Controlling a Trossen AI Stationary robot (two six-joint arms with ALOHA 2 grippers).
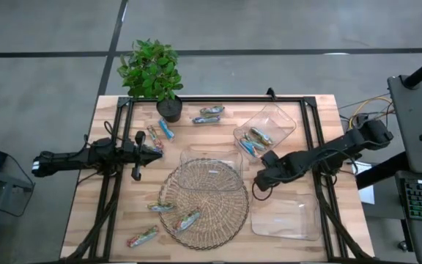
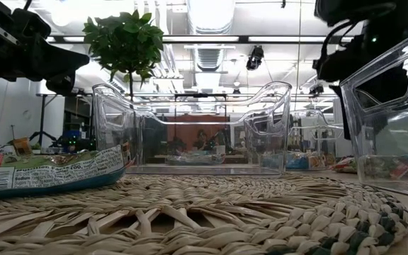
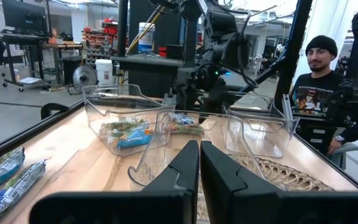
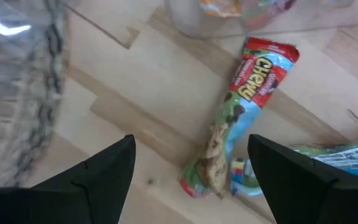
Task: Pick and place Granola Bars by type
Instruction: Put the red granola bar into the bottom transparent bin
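Observation:
A red-and-blue granola bar (image 4: 248, 106) lies flat on the bare wood beside the wicker mat (image 4: 30, 93), with a green-silver bar (image 4: 337, 154) next to it. My right gripper (image 4: 191, 152) hangs open above the red-and-blue bar's end, fingers slanting steeply down and touching nothing; in the high view it (image 1: 259, 180) stands right of the mat (image 1: 205, 204). More bars lie in the far tilted tray (image 1: 256, 138), at the far left (image 1: 163, 132), near the plant (image 1: 211, 114) and on the mat (image 1: 187, 220). My left gripper (image 1: 156, 150) waits shut and level at the left.
A clear tray (image 1: 211, 163) sits on the mat's far part, and another (image 1: 288, 214) lies at the near right. A potted plant (image 1: 152, 73) stands at the far edge. A dark frame rail (image 1: 317, 147) runs along the right side. A person (image 3: 319, 81) sits beyond the table.

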